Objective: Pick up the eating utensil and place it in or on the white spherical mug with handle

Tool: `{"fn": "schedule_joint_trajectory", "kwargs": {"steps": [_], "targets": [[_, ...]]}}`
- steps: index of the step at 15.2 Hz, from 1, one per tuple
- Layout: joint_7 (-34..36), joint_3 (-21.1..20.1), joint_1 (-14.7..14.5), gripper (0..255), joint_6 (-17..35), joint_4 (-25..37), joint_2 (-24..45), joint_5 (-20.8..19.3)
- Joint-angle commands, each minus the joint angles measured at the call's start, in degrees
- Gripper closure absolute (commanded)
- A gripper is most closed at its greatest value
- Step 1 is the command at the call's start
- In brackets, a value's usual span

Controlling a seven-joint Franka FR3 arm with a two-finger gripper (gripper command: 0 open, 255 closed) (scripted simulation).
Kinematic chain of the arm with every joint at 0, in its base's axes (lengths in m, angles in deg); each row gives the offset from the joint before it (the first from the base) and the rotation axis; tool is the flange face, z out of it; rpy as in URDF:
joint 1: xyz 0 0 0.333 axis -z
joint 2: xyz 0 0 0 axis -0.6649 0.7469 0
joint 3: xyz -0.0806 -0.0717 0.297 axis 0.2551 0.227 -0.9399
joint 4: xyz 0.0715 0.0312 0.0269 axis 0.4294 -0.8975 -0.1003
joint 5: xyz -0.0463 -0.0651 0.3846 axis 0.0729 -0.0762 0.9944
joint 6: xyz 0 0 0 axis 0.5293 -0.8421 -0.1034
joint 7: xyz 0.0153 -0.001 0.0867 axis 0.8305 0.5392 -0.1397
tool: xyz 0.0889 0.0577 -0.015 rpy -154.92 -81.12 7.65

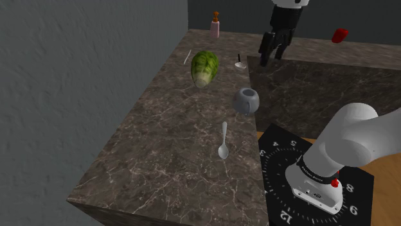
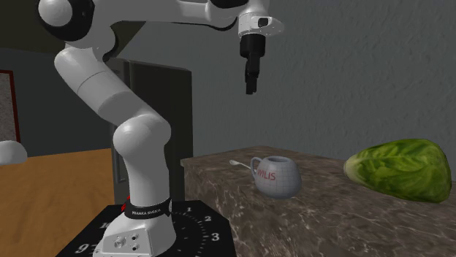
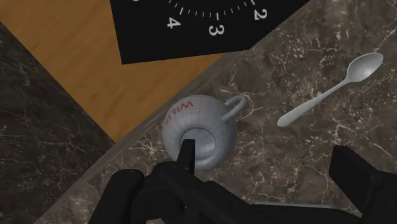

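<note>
The rounded grey-white mug (image 3: pixel 197 130) stands upright at the counter's (image 1: pixel 160 154) edge, its pale hollow facing the wrist view. The spoon (image 1: pixel 223 142) lies flat on the counter, nearer than the mug in the shoulder view. The gripper (image 1: pixel 270 60) hangs high, fingers spread, clasping nothing. The second exterior view shows the mug's red lettering; the shoulder view shows a lettuce (image 1: pixel 204 67) farther off

Red lettering "WILIS" on mug (image 2: pixel 276 177); white clock-face numerals 2, 3, 4 on black stand (image 3: pixel 191 35).
</note>
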Motion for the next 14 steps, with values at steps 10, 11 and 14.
{"fn": "schedule_joint_trajectory", "kwargs": {"steps": [10,11,14], "targets": [[20.4,-7.5,2.5,0,14.3,-17.2,-3.7,10.4],[22.7,-8.5,2.6,0,16.2,-18.8,-3.7,11.8],[29.2,-11.8,2.6,0,22.2,-22.9,-2.7,16.0]]}}
